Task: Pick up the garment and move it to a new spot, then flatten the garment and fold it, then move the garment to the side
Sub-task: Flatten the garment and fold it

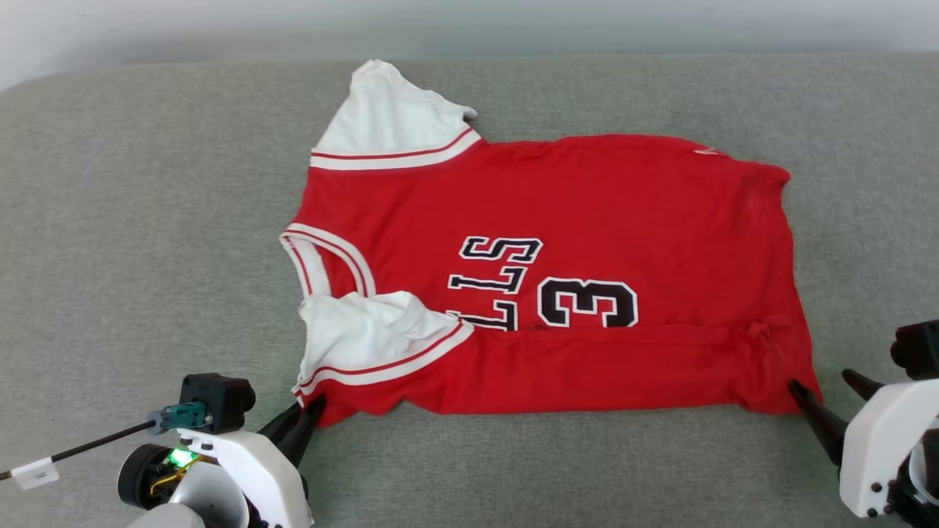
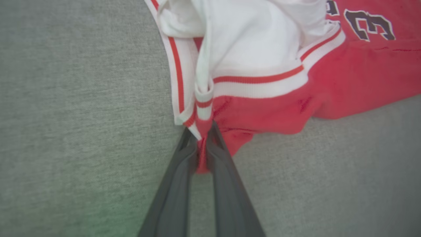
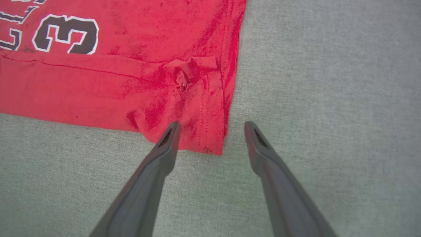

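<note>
Left jaws pinch garment [image 1: 587, 205], collar [image 1: 299, 265] leftward.

garment [image 1: 587, 198]: red cloth, matt — trim ribbed
surf. under garment [image 1: 147, 220]: grey fabric, fuzzy, matt
left gripper [image 2: 202, 131] fingers [image 2: 171, 191]: dark, smooth, semi-matt

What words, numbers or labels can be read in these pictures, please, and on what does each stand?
"3": black, white-outlined number on the red garment.
"LLS": black letters beside it on the garment, lying sideways in the head view; a fold cuts the row off at the lowest L.
White tag on the black cable: too small to read.
</note>
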Robot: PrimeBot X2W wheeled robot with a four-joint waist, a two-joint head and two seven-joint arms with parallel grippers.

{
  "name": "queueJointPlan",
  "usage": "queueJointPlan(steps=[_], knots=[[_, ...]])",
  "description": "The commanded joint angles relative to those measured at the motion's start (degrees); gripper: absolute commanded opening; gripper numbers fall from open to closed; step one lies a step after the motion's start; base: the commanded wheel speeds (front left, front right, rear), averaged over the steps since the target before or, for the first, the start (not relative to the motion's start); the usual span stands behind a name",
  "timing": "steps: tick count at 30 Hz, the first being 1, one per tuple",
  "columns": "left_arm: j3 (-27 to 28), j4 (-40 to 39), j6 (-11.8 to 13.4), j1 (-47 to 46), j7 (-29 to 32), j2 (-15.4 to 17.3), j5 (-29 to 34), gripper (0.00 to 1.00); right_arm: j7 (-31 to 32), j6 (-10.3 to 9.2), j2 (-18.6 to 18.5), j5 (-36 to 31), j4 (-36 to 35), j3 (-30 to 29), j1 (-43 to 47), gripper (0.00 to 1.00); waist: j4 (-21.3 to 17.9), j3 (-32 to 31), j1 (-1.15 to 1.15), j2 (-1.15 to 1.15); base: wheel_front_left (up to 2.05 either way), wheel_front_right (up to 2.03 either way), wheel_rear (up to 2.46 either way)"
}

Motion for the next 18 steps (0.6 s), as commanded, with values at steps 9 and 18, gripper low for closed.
queueJointPlan(steps=[9,18], knots=[[-0.64,-11.61,3.04,1.01,1.56,3.42,2.85,0.00,2.03,-0.02,-0.20,-5.13,9.45,0.88,-3.49,1.00,4.09,-1.37,0.00,0.00,0.00,0.00,0.00],[-0.78,-15.01,3.37,1.54,1.95,4.90,3.15,0.00,4.42,-0.03,2.94,-5.28,16.20,1.77,-3.53,0.26,5.40,0.72,0.00,0.00,0.00,0.00,0.00]])
